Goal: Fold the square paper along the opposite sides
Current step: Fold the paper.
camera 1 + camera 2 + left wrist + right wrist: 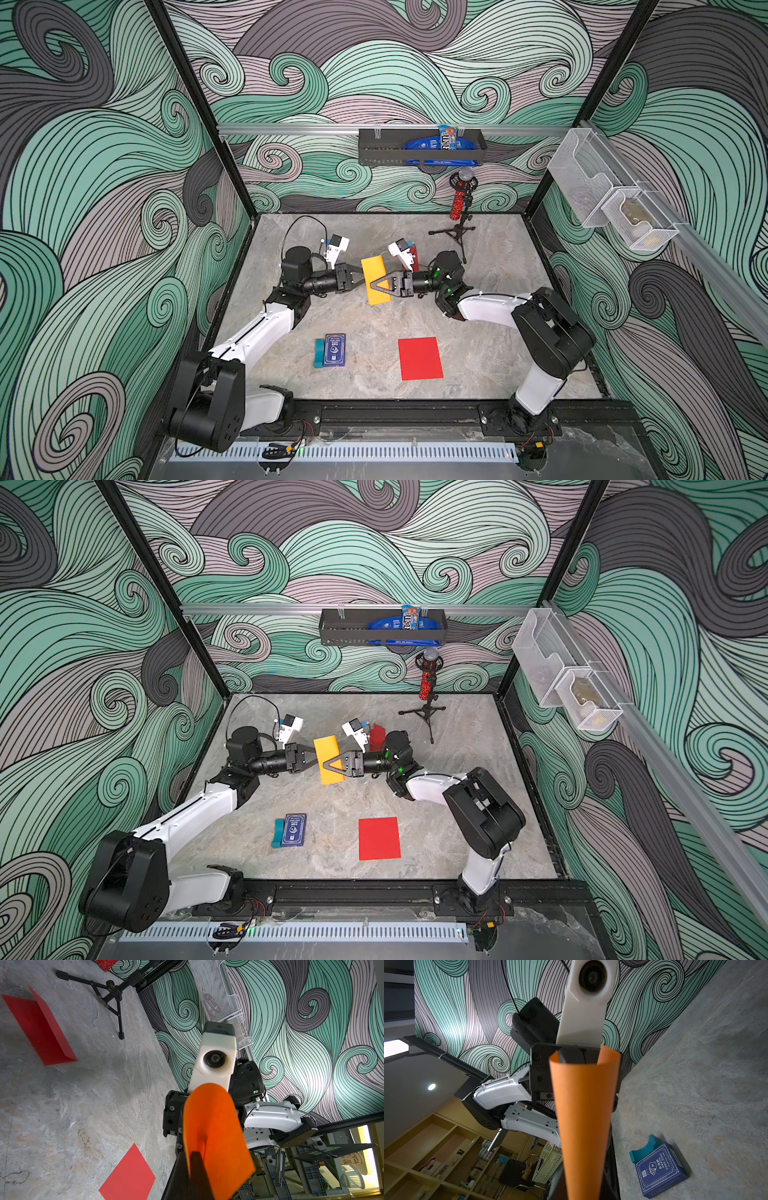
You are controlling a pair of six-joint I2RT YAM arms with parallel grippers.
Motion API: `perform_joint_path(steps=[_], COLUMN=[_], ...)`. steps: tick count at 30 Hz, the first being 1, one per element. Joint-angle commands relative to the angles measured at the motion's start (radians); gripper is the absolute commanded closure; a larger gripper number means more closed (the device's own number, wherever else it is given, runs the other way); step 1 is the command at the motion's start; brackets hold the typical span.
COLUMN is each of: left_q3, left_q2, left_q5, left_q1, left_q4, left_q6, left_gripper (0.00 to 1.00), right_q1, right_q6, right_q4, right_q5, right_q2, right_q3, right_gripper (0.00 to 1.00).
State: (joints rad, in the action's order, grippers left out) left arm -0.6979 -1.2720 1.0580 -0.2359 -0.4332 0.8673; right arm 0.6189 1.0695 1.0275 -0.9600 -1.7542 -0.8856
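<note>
Grey marbled stone-look surface (478,365): the hard backing the crease will need. The white-and-black left arm (253,336) and white-and-black right arm (490,307) meet nose to nose over its middle. The orange square paper sheet (375,269) is between them, lifted off the surface and bent into a loose trough, with no crease visible.

Left jaws are pressed together, pinching one side of the paper. In the right wrist view the right jaws stand narrow on either side of the paper's gathered end — can't tell if they bite.

Step as I read it: bring the two opposite edges together. To do it well:
- Get the edges flush and the corners matched before applying any pressure.
- Hold the left pinch firm so the sheet can't swivel.
- Don't pull the arms apart. Thin paper likely slips or tears.
- Lower the paper onto the surface and press the bend flat from the middle outward — mid-air squeezing probably gives a soft, skewed fold.
</note>
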Motion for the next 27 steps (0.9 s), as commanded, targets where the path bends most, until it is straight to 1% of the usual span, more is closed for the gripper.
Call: perform_joint_path(steps=[1,10,14,17,19,23,27], left_q3=[-0.008,-0.005,-0.005,-0.005,-0.004,-0.005,-0.002], left_q2=[0.021,0.023,0.027,0.029,0.03,0.032,0.031], left_q5=[0.005,-0.004,-0.007,-0.009,-0.009,-0.009,-0.01], left_q1=[0.004,0.005,0.004,0.006,0.006,0.006,0.006], left_q4=[-0.004,0.007,0.016,0.019,0.021,0.021,0.022], left_q6=[-0.018,-0.028,-0.036,-0.039,-0.039,-0.039,-0.042], left_gripper=[1.0,1.0,1.0,1.0,1.0,1.0,1.0], right_q1=[0.006,0.007,0.007,0.008,0.007,0.007,0.007], right_q6=[0.012,0.026,0.029,0.029,0.029,0.031,0.034], right_q4=[0.039,0.054,0.057,0.058,0.059,0.058,0.06], right_q5=[-0.011,-0.013,-0.013,-0.014,-0.013,-0.014,-0.014], right_q2=[-0.015,-0.018,-0.018,-0.019,-0.019,-0.02,-0.022], right_q3=[-0.031,-0.029,-0.029,-0.029,-0.03,-0.03,-0.033], right_gripper=[0.87,0.86,0.84,0.84,0.84,0.88,0.9])
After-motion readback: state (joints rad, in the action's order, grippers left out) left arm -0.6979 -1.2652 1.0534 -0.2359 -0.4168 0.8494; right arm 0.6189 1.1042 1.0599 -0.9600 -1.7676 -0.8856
